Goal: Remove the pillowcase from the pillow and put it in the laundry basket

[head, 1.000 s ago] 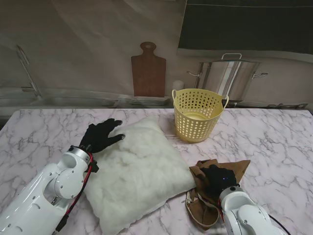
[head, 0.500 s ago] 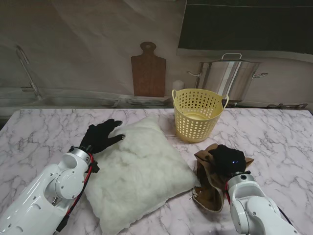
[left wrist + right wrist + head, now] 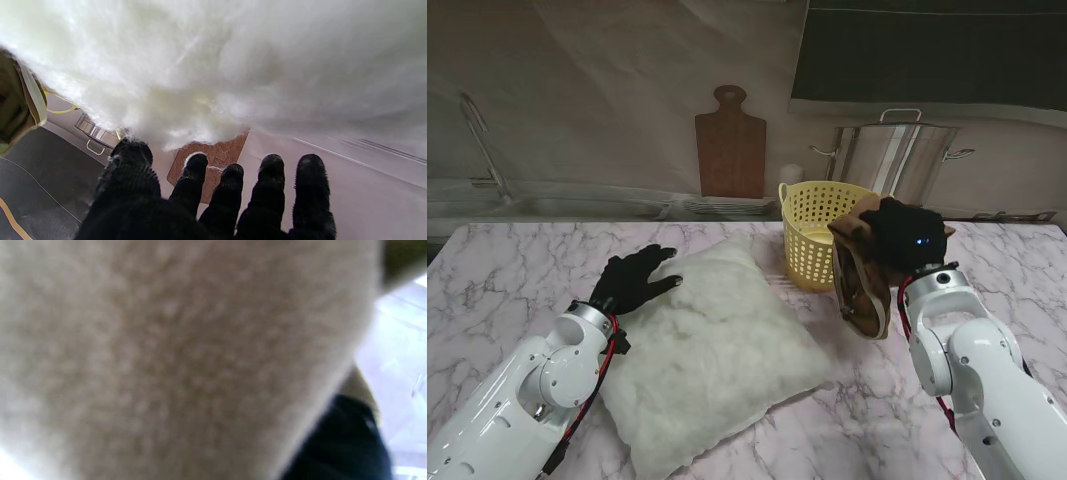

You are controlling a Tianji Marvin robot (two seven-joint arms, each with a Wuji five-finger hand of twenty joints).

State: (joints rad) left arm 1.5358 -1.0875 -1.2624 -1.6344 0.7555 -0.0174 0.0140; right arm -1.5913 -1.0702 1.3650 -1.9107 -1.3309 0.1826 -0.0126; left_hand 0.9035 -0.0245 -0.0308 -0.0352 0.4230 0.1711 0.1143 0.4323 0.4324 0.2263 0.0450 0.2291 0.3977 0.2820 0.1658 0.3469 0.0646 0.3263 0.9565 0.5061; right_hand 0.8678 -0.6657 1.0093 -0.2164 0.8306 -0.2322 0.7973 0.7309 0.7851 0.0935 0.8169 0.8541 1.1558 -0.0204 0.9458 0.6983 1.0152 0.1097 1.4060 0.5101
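Note:
The bare white pillow point(image 3: 712, 350) lies on the marble table in front of me. My left hand point(image 3: 630, 279) rests flat on its far left corner with fingers spread, holding nothing; the left wrist view shows those black fingers point(image 3: 272, 186) beside the white pillow point(image 3: 217, 66). My right hand point(image 3: 905, 234) is shut on the brown pillowcase point(image 3: 864, 285), which hangs bunched in the air beside the near right side of the yellow laundry basket point(image 3: 819, 235). Brown pillowcase point(image 3: 166, 356) cloth fills the right wrist view.
A wooden cutting board point(image 3: 730, 145) leans on the back wall. A steel stockpot point(image 3: 892, 160) stands behind the basket. The marble table point(image 3: 1007, 290) extends to the right of my right arm.
My right hand has lifted the brown pillowcase off the table and carried it up and away from me, close to the basket. The left hand and pillow have stayed put.

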